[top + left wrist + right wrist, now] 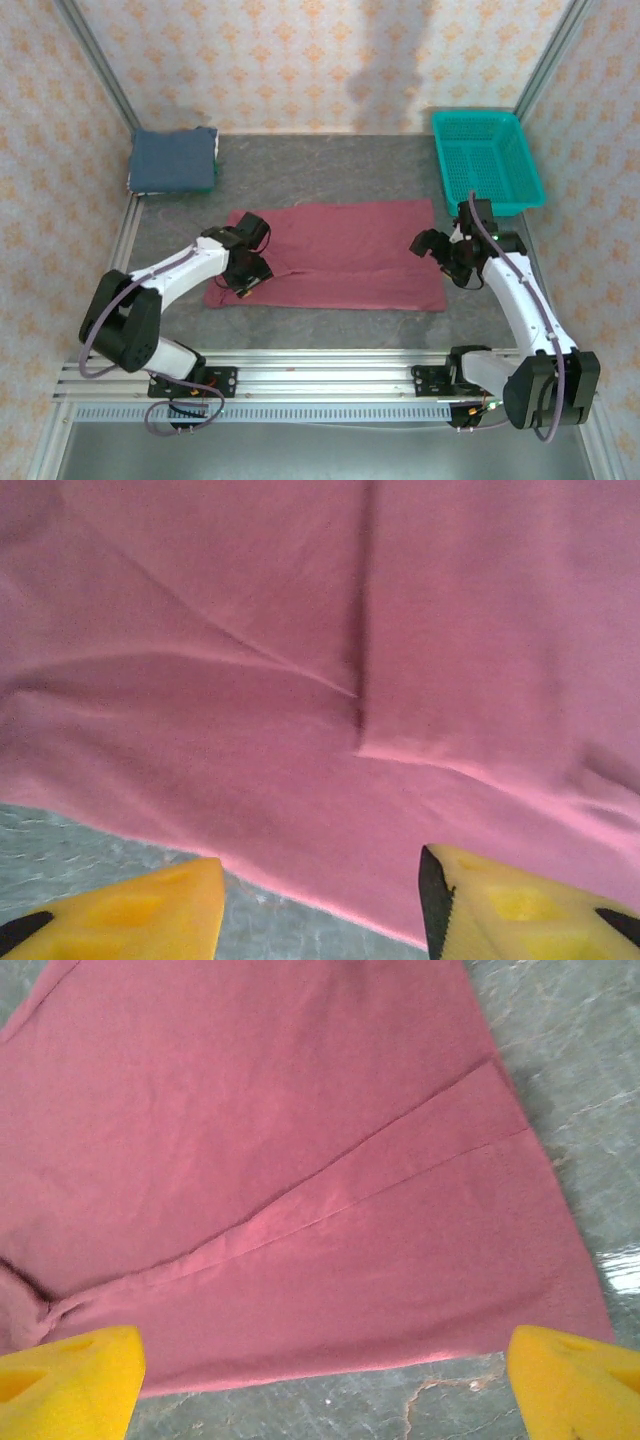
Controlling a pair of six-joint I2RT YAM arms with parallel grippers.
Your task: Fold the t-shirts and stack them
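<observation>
The maroon t-shirt [300, 630] lies creased on the grey tabletop [60, 845]; the yellow jaws of the left gripper [320, 915] stand apart at its edge.

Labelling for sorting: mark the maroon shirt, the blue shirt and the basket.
maroon shirt [340, 255], top view, middle of the cloth.
blue shirt [172, 160], top view, centre of its top.
basket [490, 160], top view, bare mesh floor.

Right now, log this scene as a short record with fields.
maroon shirt: spread flat mid-table, one fold line along it
blue shirt: folded, far left corner
basket: teal, far right corner
left gripper: open, at maroon shirt's near left edge
right gripper: wide open, at maroon shirt's right end
</observation>
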